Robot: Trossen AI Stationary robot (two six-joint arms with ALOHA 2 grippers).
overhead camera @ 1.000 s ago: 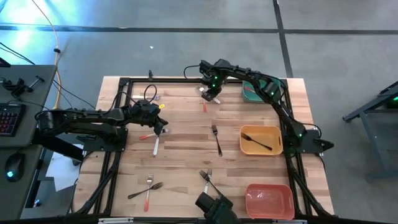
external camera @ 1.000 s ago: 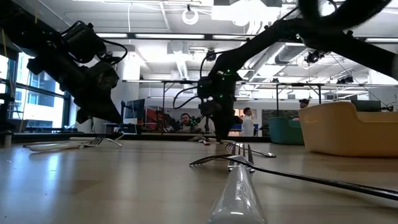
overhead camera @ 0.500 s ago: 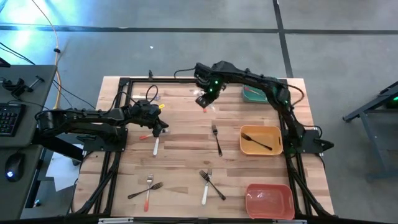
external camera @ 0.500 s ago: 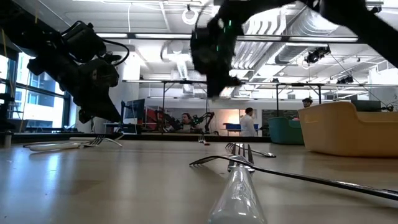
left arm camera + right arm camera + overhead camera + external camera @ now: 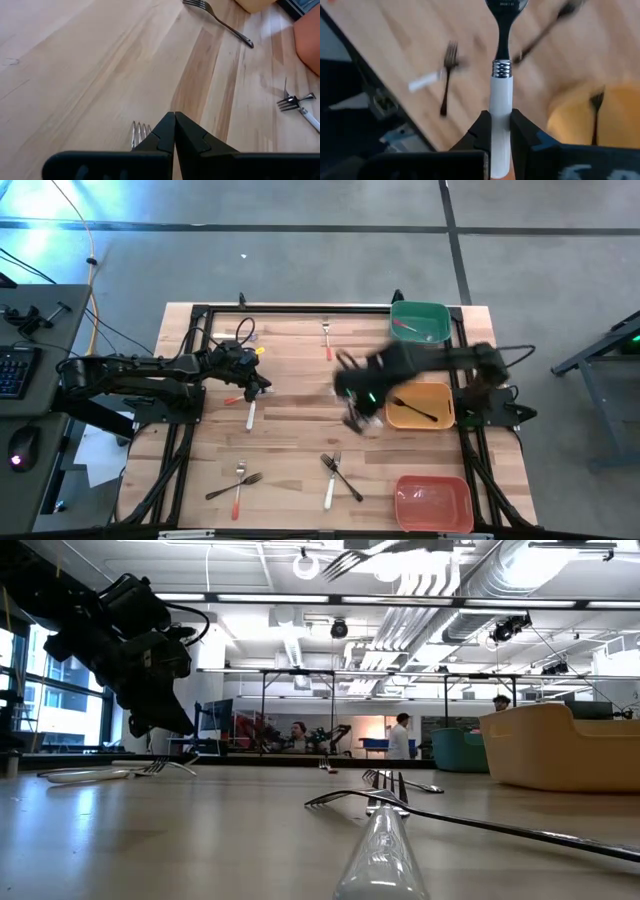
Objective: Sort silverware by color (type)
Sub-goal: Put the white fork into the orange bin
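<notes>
Wooden worktop [image 5: 300,395], forks scattered around. Right tool [image 5: 499,131] is clamped on a white-handled utensil [image 5: 500,100] by the yellow bin [image 5: 420,406]; left tool [image 5: 174,131] shut, empty. Light, stiff, slick handle; grip mid-handle.

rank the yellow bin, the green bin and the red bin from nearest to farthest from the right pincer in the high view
Measured from the right pincer, which is shut on a white-handled utensil near the table's middle:
1. Yellow bin, right beside it on the right side.
2. Red bin, at the near right corner.
3. Green bin, at the far right corner, only a little farther than the red one.
</notes>
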